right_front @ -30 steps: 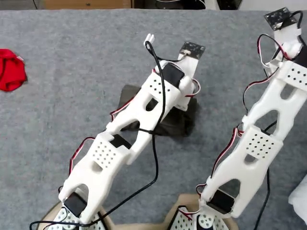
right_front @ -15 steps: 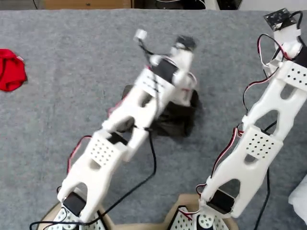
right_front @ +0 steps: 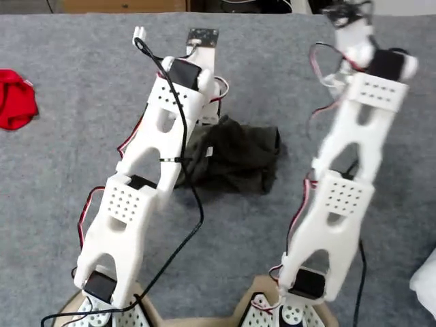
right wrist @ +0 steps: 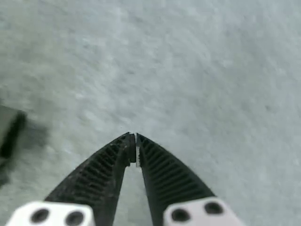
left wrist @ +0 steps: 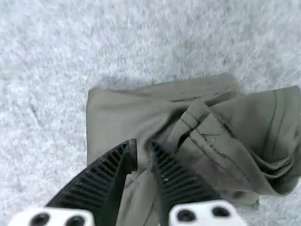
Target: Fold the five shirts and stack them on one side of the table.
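Table, shirt (crumpled) below left end effector

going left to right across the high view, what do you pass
red shirt -> dark shirt -> right arm -> white cloth at the edge

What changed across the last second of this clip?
The left arm swung toward the table's far left, uncovering the crumpled dark olive shirt; the left gripper hangs over it, slightly open. The right arm swung inward, right gripper shut. The red cloth stayed put.
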Robot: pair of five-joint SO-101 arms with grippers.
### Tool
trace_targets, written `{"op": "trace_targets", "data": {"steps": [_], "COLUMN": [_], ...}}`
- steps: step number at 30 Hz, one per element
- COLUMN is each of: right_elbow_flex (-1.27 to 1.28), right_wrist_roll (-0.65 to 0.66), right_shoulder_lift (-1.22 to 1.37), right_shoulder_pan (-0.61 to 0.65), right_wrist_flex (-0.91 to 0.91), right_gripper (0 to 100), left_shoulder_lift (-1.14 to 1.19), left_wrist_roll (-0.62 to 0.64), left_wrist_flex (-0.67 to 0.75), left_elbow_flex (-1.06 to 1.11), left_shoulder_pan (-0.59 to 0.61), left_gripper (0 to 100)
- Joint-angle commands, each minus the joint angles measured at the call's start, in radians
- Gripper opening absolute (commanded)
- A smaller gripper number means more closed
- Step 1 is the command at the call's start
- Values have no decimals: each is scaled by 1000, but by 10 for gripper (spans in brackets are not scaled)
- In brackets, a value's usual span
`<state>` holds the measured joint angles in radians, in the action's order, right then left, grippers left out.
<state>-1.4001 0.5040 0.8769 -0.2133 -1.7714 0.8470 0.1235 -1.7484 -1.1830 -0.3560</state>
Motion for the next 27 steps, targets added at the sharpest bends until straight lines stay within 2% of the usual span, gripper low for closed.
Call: {"op": "trace_targets", "data": {"steps": [1, 8, 17, 27], "right_elbow_flex": [39, 180, 180, 91], "right_wrist_roll": [-57, -89, -91, -58], "right_shoulder_lift": [-28, -67, -68, -76], "right_shoulder_pan": [62, 87, -1, -151], "right_wrist_flex": [-17, -5, 61, 12], "right_gripper": [5, 5, 5, 5], "left_shoulder_lift": [-4, 30, 22, 21], "left_wrist_roll": [11, 8, 5, -43], "left_wrist_flex": [-9, -9, -12, -12], "left_elbow_flex": [9, -28, -11, 247], "left_shoulder_pan": [-38, -91, -195, -347], "left_gripper": [25, 24, 24, 24]}}
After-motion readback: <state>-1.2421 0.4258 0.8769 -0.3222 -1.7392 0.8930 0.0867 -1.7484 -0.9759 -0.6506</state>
